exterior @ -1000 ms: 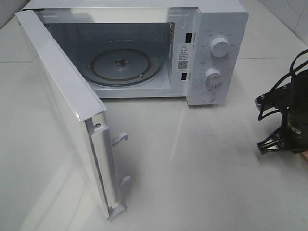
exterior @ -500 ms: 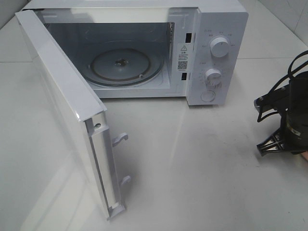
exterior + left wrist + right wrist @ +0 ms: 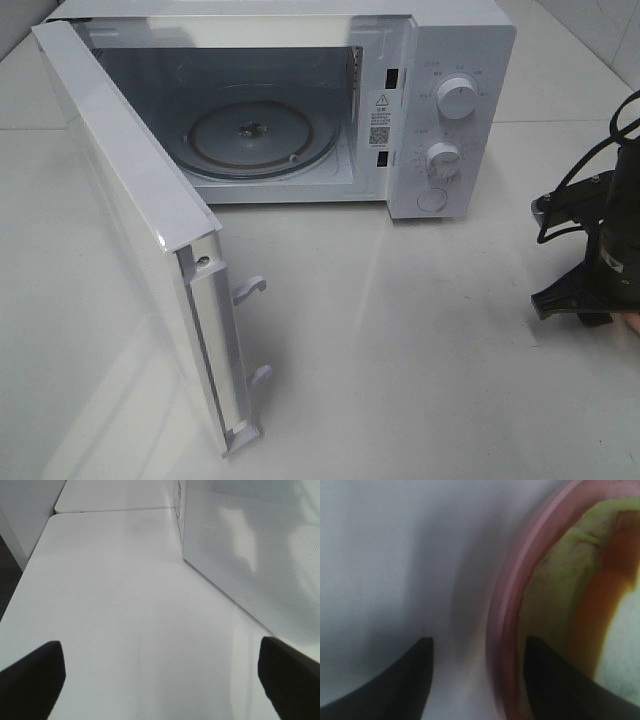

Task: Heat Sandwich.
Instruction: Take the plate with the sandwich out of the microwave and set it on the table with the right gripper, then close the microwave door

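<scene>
The sandwich shows only in the right wrist view, with green lettuce and an orange layer, lying on a round pink plate. My right gripper is open and low over the plate's rim. One finger is over the bare table and the other is over the plate's inside. In the exterior view the right gripper is at the far right edge, with a sliver of pink plate beside it. My left gripper is open and empty above the table.
The white microwave stands at the back with its door swung wide open to the left. Its glass turntable carries nothing. In the left wrist view the door's outer face is close by.
The right gripper has tilted but its fingertips have stayed nearly in place in the exterior view. The microwave has not moved.
</scene>
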